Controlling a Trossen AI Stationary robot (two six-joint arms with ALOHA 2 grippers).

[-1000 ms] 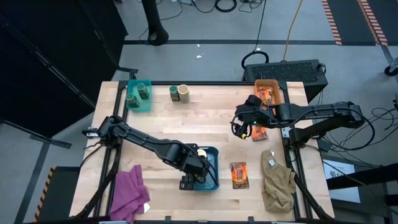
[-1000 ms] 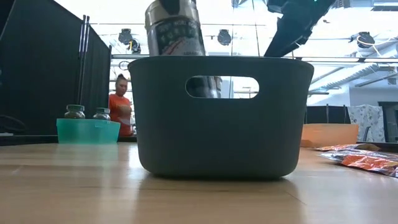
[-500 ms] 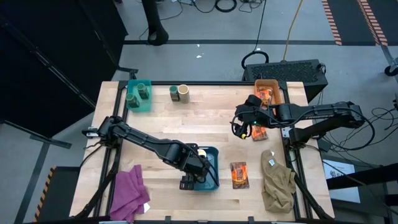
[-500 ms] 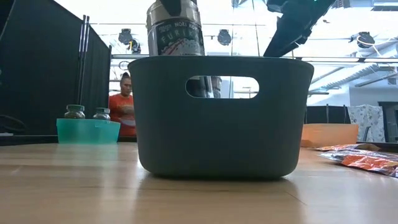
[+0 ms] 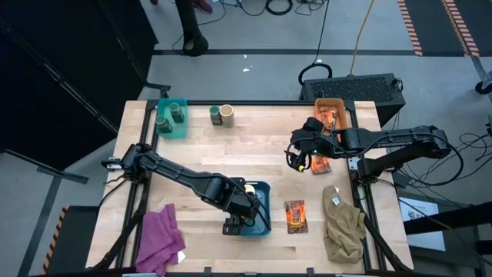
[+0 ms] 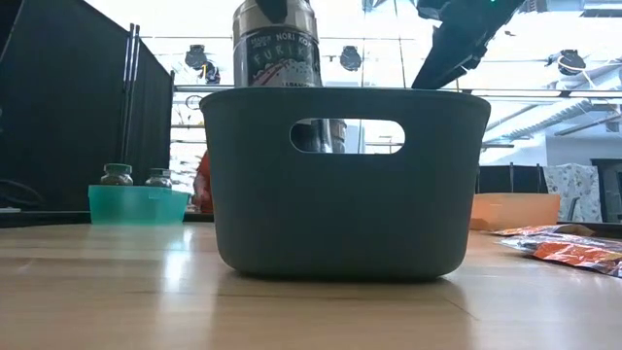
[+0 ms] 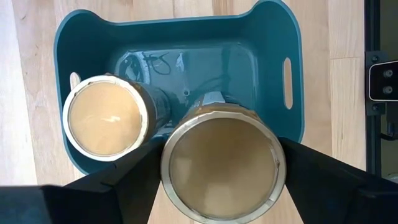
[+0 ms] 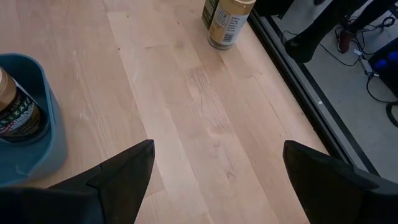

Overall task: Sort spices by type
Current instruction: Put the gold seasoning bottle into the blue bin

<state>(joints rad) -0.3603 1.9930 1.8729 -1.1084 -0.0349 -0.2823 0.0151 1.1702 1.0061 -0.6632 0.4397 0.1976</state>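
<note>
A studio-like lab: black curtains (image 6: 68,117), ceiling spotlights (image 6: 199,56), floor cables (image 5: 280,8).

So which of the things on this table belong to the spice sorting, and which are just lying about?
Job:
- cream-topped jars in blue bin
- green jars in teal bin
- two loose jars
- orange packets, orange bin

Lying about:
- purple cloth
- khaki cloth
</note>
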